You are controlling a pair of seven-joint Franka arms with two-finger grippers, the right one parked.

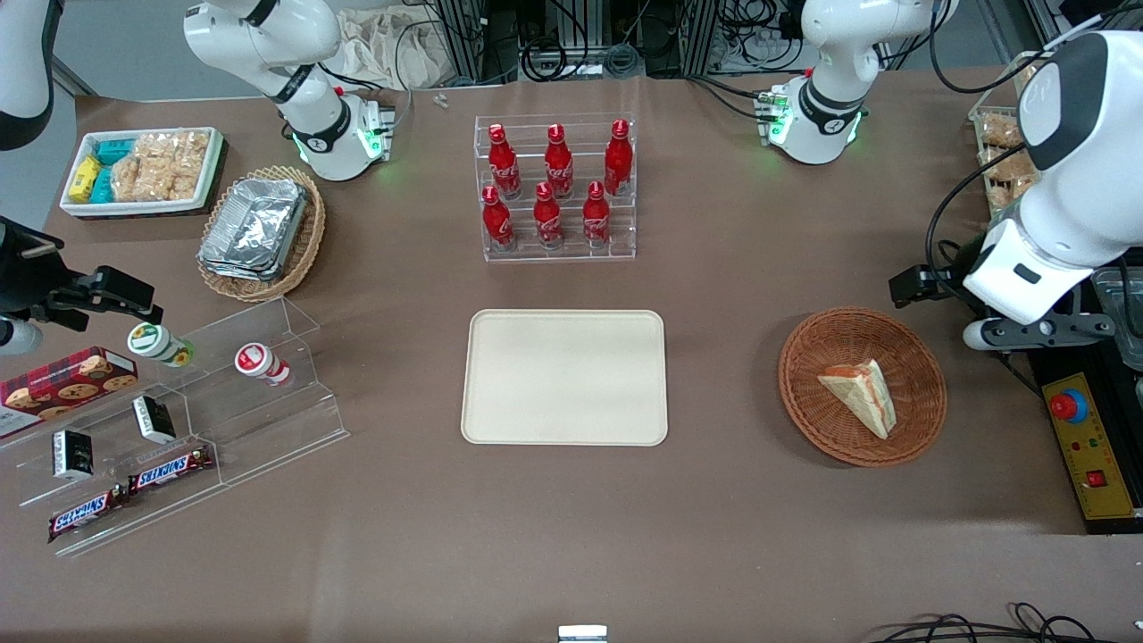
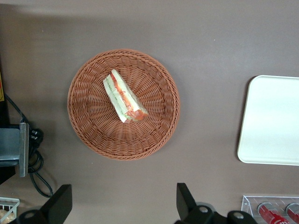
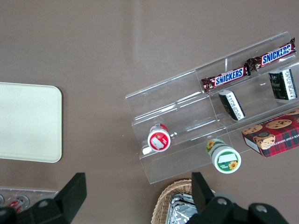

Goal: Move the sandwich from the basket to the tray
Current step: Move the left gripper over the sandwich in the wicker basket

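**Sandwich in the basket, tray bare**

The sandwich (image 1: 861, 394), a white-bread wedge with orange-red and green layers, lay on its side inside the round reddish-brown wicker basket (image 1: 920, 420). The flat cream tray (image 1: 564, 377) sat well apart, toward the table's middle.

The gripper (image 2: 122, 207) hung above the table near the basket, fingers spread.

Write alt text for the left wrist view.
A triangular sandwich lies in a round reddish-brown wicker basket on a brown table. The open gripper hangs above the table beside the basket, holding nothing, with a cream tray at the edge.
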